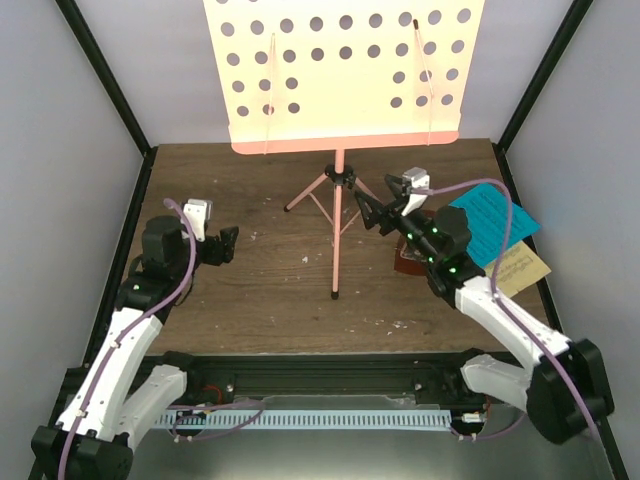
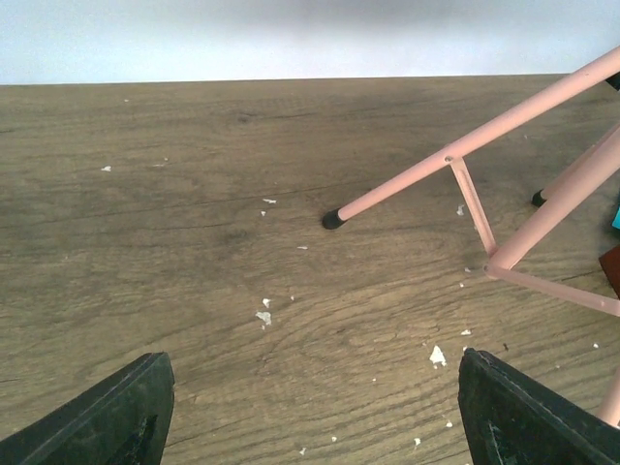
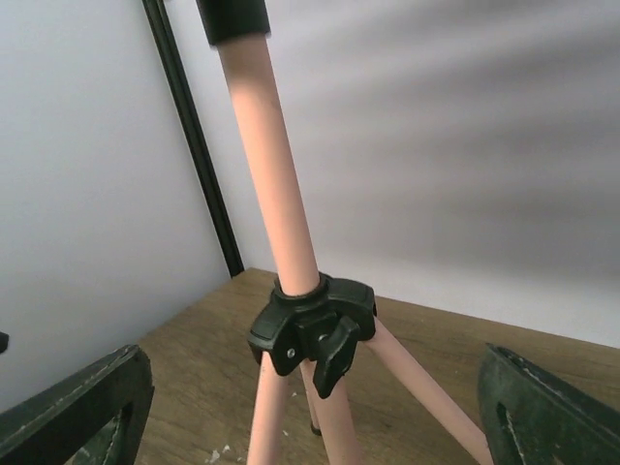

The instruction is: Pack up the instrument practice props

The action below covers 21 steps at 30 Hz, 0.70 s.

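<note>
– Pink music stand (image 1: 340, 125): location?
– Upright on its tripod at mid-table (image 1: 260, 290), toward the back. The hole-dotted desk faces the arms.
– Right arm (image 1: 500, 310)?
– Reaches forward and leftward from its base, elbow bent, wrist turned toward the stand's pole. The right gripper (image 1: 367, 213) sits just right of the tripod hub (image 3: 312, 329). Jaws spread wide. In the wrist view the pole and hub stand centred between the fingers and ahead of them, with a gap on each side. Not touching.
– Left arm (image 1: 120, 350)?
– Folded near its base on the left side. The left gripper (image 1: 230, 247) is well above the wood and points right. Jaws spread wide, gripping nothing. The nearest tripod foot (image 2: 333, 220) lies ahead of it, apart.
– Loose items?
– Blue page (image 1: 490, 225) and yellow page (image 1: 525, 268) lie flat at the right edge, adjoining, beyond the right arm. Reddish-brown metronome (image 1: 408, 262) sits beside the blue page, partly hidden under the right wrist. Its cover cannot be made out.
</note>
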Available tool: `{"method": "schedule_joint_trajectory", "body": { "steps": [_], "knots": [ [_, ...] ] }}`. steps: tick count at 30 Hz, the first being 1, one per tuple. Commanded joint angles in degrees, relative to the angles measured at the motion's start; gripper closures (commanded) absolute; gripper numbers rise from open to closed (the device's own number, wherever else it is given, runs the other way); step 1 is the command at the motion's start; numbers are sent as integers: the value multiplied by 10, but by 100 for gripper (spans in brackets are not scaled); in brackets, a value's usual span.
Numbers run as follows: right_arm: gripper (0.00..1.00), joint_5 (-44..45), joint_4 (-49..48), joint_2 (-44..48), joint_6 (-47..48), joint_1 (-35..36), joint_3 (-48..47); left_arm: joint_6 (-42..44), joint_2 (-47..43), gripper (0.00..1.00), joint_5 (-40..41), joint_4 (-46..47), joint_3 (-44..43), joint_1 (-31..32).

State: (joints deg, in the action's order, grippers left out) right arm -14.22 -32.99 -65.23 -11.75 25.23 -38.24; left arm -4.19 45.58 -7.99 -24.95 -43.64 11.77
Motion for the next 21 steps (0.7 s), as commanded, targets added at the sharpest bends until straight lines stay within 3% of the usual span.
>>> {"method": "schedule_joint_trajectory", "body": {
  "steps": [1, 8, 12, 16, 21],
  "knots": [
    [7, 32, 142, 70, -43, -5, -12, 9, 3, 18, -3, 12, 3, 2],
    [0, -89, 247, 143, -55, -75, -18, -13, 27, 21, -35, 2, -9, 2],
    [0, -128, 263, 167, -89, -90, -7, -83, 17, 25, -71, 6, -6, 22],
    [0, -137, 266, 197, -131, -90, 22, -171, 15, 28, -58, 63, 16, 101],
    [0, -135, 281, 254, -182, -90, 61, -234, 79, 29, -28, 149, 22, 215]
  ]
}}
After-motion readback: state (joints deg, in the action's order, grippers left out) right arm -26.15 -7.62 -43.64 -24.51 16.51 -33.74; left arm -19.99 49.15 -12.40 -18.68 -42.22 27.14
